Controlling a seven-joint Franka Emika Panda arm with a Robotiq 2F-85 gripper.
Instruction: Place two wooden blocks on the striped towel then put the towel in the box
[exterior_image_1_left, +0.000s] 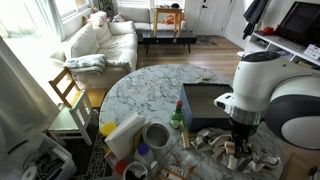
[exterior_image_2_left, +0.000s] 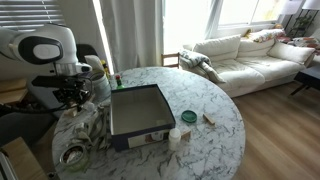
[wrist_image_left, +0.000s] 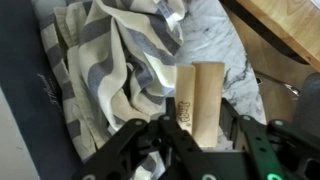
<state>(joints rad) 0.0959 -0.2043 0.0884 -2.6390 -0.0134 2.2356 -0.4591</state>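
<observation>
Wooden block is clasped between the jaws of the gripper, held over the striped towel.
Crumpled on the marble table, the towel is seen lying just left of the box in an exterior view, fully outside its walls.

Striped towel crumpled, whitish with grey-green stripes, two pale wooden blocks side by side at its edge, dark blue-grey box just beside
</observation>
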